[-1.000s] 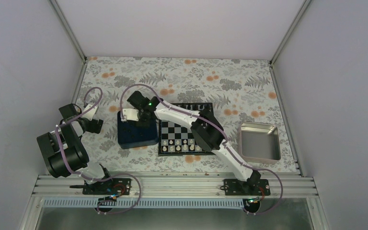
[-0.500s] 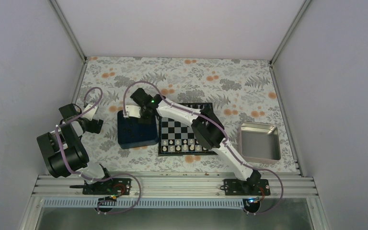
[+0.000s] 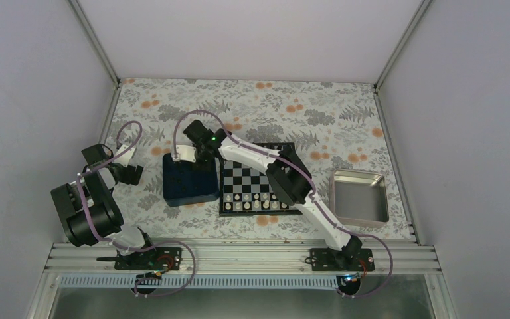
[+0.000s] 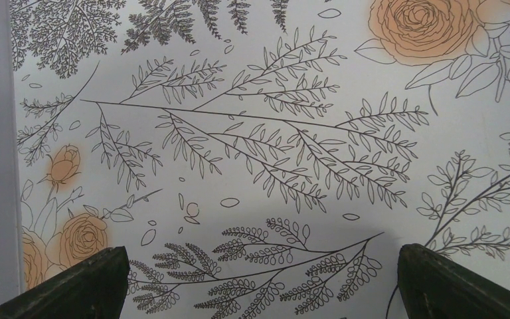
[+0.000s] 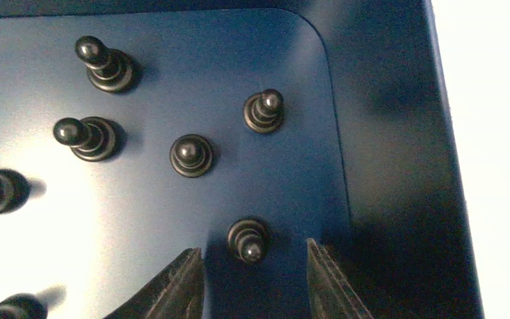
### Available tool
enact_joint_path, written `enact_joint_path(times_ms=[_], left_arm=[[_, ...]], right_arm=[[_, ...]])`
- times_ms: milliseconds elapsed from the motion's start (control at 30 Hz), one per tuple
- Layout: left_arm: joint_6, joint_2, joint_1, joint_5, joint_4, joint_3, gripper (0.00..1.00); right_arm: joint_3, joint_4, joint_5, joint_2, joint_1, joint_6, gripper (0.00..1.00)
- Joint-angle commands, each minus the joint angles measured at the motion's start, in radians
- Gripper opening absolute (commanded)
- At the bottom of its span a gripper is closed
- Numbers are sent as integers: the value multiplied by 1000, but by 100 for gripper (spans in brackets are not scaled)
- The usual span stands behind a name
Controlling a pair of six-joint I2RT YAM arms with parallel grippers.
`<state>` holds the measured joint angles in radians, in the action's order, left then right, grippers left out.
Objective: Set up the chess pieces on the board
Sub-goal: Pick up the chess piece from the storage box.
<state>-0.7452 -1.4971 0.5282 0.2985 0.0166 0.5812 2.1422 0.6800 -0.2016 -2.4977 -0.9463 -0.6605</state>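
Currently: right tool parted, straddling one black chess piece near corner of dark blue tray, not touching; likely lined up for pinch. Also in tray: other black pieces, upright, not yet moved. Just beside tray: board, white pieces on near rows. Spare: left tool released, holding nothing, over floral bench, well clear of work.

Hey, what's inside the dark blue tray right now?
Small black chess pieces sit on the tray floor, one between the right gripper's jaws. The arm covers part of the tray from above.
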Motion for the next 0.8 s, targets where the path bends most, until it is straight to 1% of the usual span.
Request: enact_joint_path(times_ms=[0, 200, 267, 333, 400, 567, 667, 767], left_arm=[[-21, -15, 5, 12, 40, -9, 100], [-20, -18, 6, 11, 39, -8, 100], [-21, -18, 7, 11, 39, -9, 100], [-22, -20, 6, 11, 39, -7, 100], [-22, -19, 6, 12, 39, -7, 100], [-22, -19, 6, 10, 39, -8, 100], [-22, -18, 6, 10, 39, -8, 100], [-22, -18, 6, 10, 39, -8, 100]], right_arm=[[18, -23, -40, -36, 5, 11, 41], [25, -29, -44, -45, 2, 17, 41], [28, -28, -44, -48, 1, 17, 39], [28, -28, -43, -50, 0, 17, 35], [31, -23, -43, -51, 0, 17, 26], [31, -25, -52, -39, 1, 19, 11], [29, -23, -59, -25, 4, 27, 6], [14, -21, -64, 15, 11, 40, 4]])
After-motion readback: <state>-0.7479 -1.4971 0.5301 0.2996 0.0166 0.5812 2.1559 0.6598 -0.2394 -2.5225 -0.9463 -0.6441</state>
